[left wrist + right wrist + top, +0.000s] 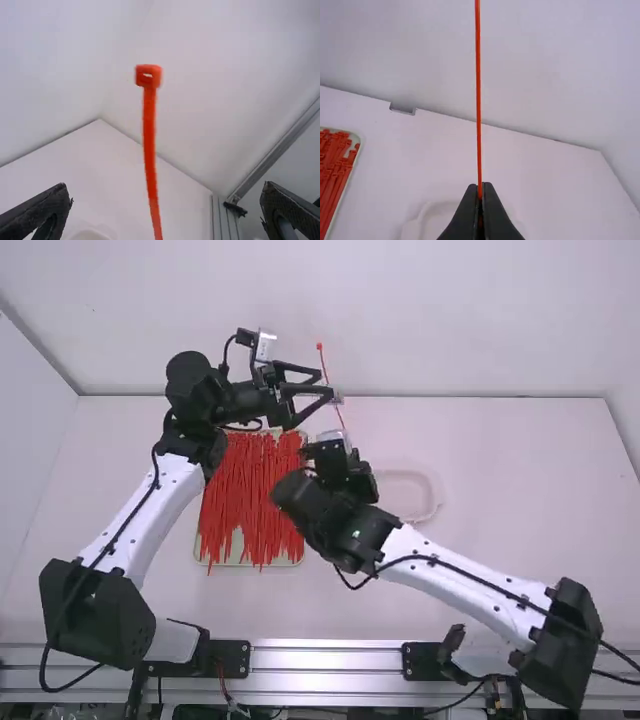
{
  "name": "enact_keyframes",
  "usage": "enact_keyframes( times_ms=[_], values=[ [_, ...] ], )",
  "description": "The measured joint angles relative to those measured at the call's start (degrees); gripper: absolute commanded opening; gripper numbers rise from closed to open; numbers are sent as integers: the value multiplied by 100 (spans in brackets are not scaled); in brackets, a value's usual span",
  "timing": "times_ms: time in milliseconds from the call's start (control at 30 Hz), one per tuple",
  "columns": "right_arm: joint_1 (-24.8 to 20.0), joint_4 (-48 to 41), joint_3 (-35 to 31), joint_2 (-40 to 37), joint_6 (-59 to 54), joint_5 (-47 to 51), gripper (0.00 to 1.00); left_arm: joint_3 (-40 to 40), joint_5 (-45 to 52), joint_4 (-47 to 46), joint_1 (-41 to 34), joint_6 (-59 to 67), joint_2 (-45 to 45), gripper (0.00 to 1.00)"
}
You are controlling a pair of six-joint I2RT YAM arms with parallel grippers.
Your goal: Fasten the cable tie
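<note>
Spare red ties [250, 500] are noted on a tray [240, 563] at left. The left gripper [165, 186] is raised, its fingers spread wide on either side of the cable tie [149, 140], not touching it. The tie is held upright above the table, head uppermost, with its lower end clamped in the closed right gripper [480, 188].

Step judged: the handover before looping. Next, the left fingers should be closed on the strap near the head, so the tail can be fed into the slot.

The cable tie [478, 100] rises from the right hand [479, 186], which pinches its lower end. The left hand [165, 187] sits above and behind the right hand, with its spread fingers [45, 212] on either side of the tie. On the worktop [500, 460], a tray [290, 562] of loose ties [250, 490] lies left of the right hand and a ring-shaped piece [432, 495] lies right of it.
</note>
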Motion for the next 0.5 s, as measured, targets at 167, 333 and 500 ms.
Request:
enact_keyframes(
  times_ms=[167, 333, 500],
  values=[
    [153, -284, 0, 44, 245, 433, 0, 0, -50, 94, 0, -28, 0, 99],
    [116, -297, 2, 72, 348, 562, 0, 0, -162, 90, 0, -83, 0, 79],
    [136, -302, 0, 72, 382, 625, 0, -2, -256, 179, -4, -101, 0, 62]
  ],
)
